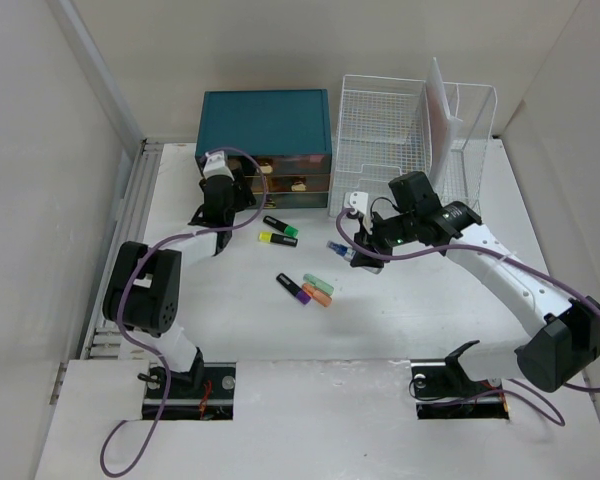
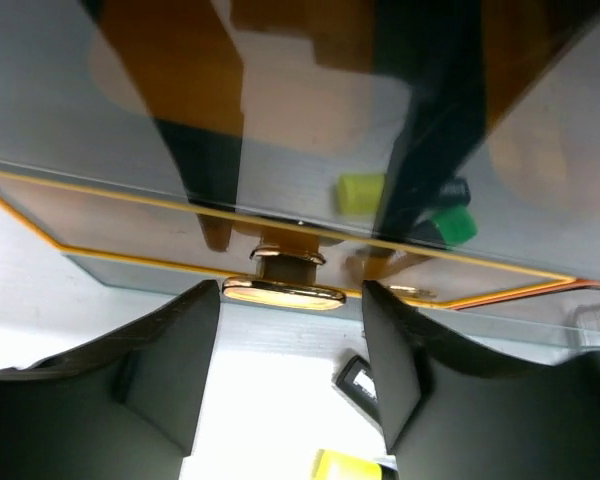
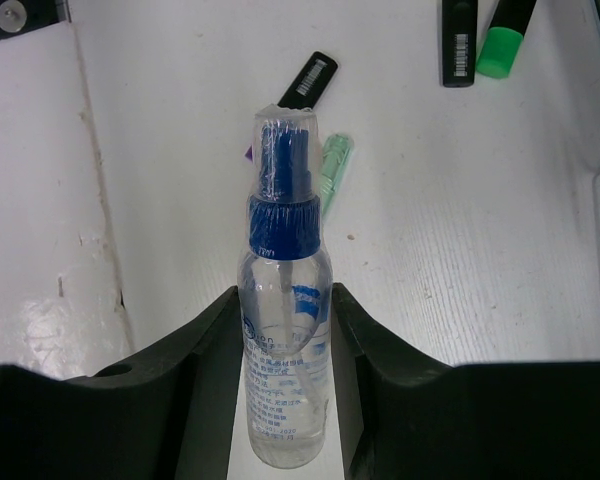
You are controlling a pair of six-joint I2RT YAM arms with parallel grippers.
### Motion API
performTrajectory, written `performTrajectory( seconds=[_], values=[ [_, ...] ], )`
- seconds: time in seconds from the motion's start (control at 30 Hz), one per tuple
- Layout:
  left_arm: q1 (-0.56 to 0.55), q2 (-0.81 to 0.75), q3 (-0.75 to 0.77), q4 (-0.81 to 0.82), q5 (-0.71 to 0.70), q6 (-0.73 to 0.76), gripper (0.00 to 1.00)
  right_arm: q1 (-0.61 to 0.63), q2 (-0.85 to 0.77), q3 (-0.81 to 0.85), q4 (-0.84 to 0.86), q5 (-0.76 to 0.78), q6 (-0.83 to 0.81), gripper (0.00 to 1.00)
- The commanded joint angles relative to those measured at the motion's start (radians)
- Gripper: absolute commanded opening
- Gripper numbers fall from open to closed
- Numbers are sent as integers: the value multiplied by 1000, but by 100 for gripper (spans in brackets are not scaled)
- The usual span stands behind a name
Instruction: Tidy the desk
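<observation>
The white desk [image 1: 400,310] carries everything. My right gripper [image 1: 365,255] is shut on a clear spray bottle with a blue cap [image 3: 285,330] and holds it above the middle of the desk; the bottle also shows in the top view [image 1: 342,250]. In the right wrist view the gripper [image 3: 285,300] has both fingers pressed on the bottle's sides. My left gripper [image 1: 238,190] is at the front of the teal drawer chest [image 1: 265,120]. In the left wrist view the gripper [image 2: 290,330] is open, one finger on each side of a gold drawer handle [image 2: 283,291], not touching it.
A green highlighter [image 1: 283,227] and a yellow one [image 1: 276,239] lie in front of the chest. A purple one [image 1: 294,288], an orange one [image 1: 317,295] and a mint one [image 1: 320,285] lie mid-desk. A white wire-mesh rack [image 1: 410,130] stands at the back right. Walls close both sides.
</observation>
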Motion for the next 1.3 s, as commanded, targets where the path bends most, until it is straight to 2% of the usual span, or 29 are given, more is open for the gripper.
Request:
performTrajectory(
  seconds=[0.0, 0.53, 0.73, 0.87, 1.0, 1.07, 1.17, 1.27],
  values=[
    [-5, -95, 14, 75, -59, 9, 57, -7, -21, 20, 6, -44, -14, 0],
    [-5, -52, 69, 33, -79, 42, 56, -7, -21, 20, -3, -53, -14, 0],
    [-5, -34, 80, 33, -79, 51, 48, -7, -21, 20, -12, -53, -14, 0],
    [-5, -14, 89, 24, -79, 51, 48, -7, -21, 20, -12, -53, -14, 0],
    [-5, -14, 89, 24, -90, 51, 42, -16, -21, 20, -12, -62, -23, 0],
    [-5, -14, 89, 24, -90, 51, 42, -16, -21, 20, -12, -62, -23, 0],
    [-14, -23, 89, 24, -99, 51, 49, -16, -21, 20, -12, -62, -23, 0],
    [-25, -43, 89, 24, -130, 69, 50, -16, -21, 20, -12, -62, -23, 0]
  ],
)
